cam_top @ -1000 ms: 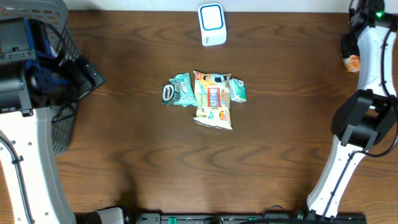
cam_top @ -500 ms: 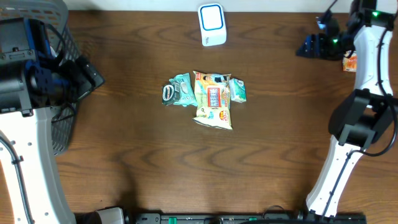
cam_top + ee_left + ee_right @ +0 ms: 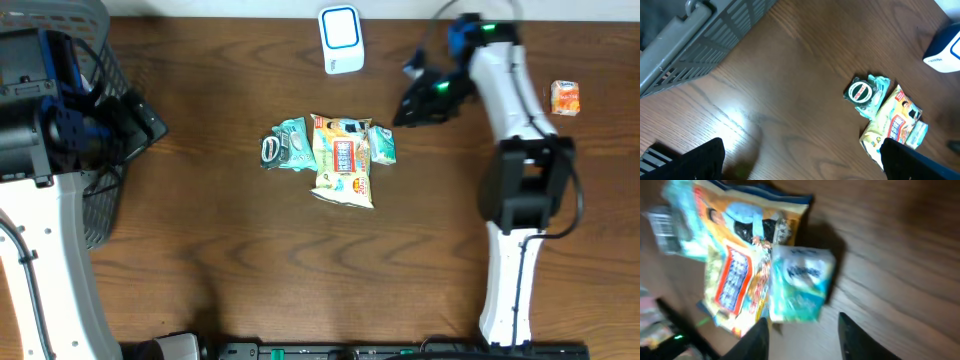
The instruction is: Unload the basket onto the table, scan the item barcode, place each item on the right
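Right arm rises from its base at the near edge of the worktop, runs up the right side, folds over at the far edge, and its wrist angles back down and left. The right gripper sits just right of the item pile, apart from it and touching none of the items. In the right wrist view the right gripper has its two fingers parted with bare wood between them and nothing pinched; the view is motion-blurred. Directly ahead of it lies the small teal tissue pack, flat on the worktop, its left edge overlapping the yellow snack bag. The pile is at worktop centre: snack bag in the middle, tissue pack touching its right edge, teal packet with a round logo touching its left edge. A white-and-blue scanner stands at the far edge, well apart from the pile. A small orange item lies alone at far right. Left arm is parked at the left edge beside the grey basket, with the left gripper pointing toward the centre. In the left wrist view the left gripper is spread wide and empty, with the pile well ahead of it.
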`<act>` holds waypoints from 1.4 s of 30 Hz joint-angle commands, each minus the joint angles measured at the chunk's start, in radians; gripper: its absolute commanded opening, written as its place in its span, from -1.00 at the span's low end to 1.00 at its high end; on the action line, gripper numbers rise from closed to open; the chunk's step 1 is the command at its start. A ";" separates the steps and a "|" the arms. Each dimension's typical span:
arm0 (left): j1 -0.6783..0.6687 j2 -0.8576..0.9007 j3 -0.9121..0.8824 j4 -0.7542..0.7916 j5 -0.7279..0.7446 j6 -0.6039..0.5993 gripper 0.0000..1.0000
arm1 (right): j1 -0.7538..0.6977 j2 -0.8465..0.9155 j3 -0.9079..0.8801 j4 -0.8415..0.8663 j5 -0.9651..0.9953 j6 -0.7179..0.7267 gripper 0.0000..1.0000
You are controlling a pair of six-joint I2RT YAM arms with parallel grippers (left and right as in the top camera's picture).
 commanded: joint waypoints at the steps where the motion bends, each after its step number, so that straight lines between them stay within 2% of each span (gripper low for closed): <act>1: 0.005 -0.002 0.005 -0.002 -0.007 0.009 0.96 | 0.089 -0.020 -0.009 0.033 0.208 0.126 -0.18; 6: 0.005 -0.002 0.005 -0.002 -0.007 0.009 0.95 | 0.222 -0.021 -0.009 0.088 0.437 0.251 -0.03; 11: 0.005 -0.002 0.005 -0.002 -0.007 0.009 0.96 | 0.351 -0.021 -0.031 0.070 0.761 0.387 0.03; 13: 0.005 -0.002 0.005 -0.002 -0.007 0.009 0.96 | 0.376 -0.021 -0.054 0.071 0.832 0.420 0.06; 16: 0.005 -0.002 0.005 -0.002 -0.007 0.009 0.95 | 0.382 -0.021 -0.085 0.069 0.834 0.443 -0.17; 19: 0.005 -0.002 0.005 -0.002 -0.007 0.009 0.96 | 0.375 -0.021 -0.118 0.087 0.826 0.439 -0.27; 21: 0.005 -0.002 0.005 -0.002 -0.006 0.009 0.96 | 0.375 -0.021 -0.135 0.100 0.825 0.426 -0.47; 22: 0.005 -0.002 0.005 -0.002 -0.007 0.009 0.96 | 0.374 -0.021 -0.138 0.104 0.825 0.426 -0.70; 24: 0.005 -0.002 0.005 -0.002 -0.007 0.009 0.96 | 0.368 -0.022 -0.138 0.113 0.825 0.420 -0.98; 26: 0.005 -0.002 0.005 -0.002 -0.007 0.009 0.96 | 0.353 -0.029 -0.126 0.114 0.816 0.397 -0.98; 28: 0.005 -0.002 0.005 -0.002 -0.007 0.009 0.96 | 0.330 -0.042 -0.105 0.101 0.771 0.367 -0.98; 30: 0.005 -0.002 0.005 -0.002 -0.007 0.009 0.95 | 0.282 -0.069 -0.075 0.091 0.610 0.304 -0.98; 31: 0.005 -0.002 0.005 -0.002 -0.007 0.009 0.96 | 0.238 -0.092 -0.066 0.092 0.444 0.240 -0.98; 35: 0.005 -0.002 0.005 -0.002 -0.007 0.009 0.96 | 0.122 -0.113 -0.066 0.086 0.068 0.115 -0.98; 38: 0.005 -0.002 0.005 -0.002 -0.007 0.009 0.96 | 0.020 -0.099 -0.078 0.035 -0.201 -0.030 -0.98; 42: 0.005 -0.002 0.005 -0.002 -0.007 0.009 0.95 | -0.061 -0.079 -0.159 0.008 -0.286 -0.126 -0.98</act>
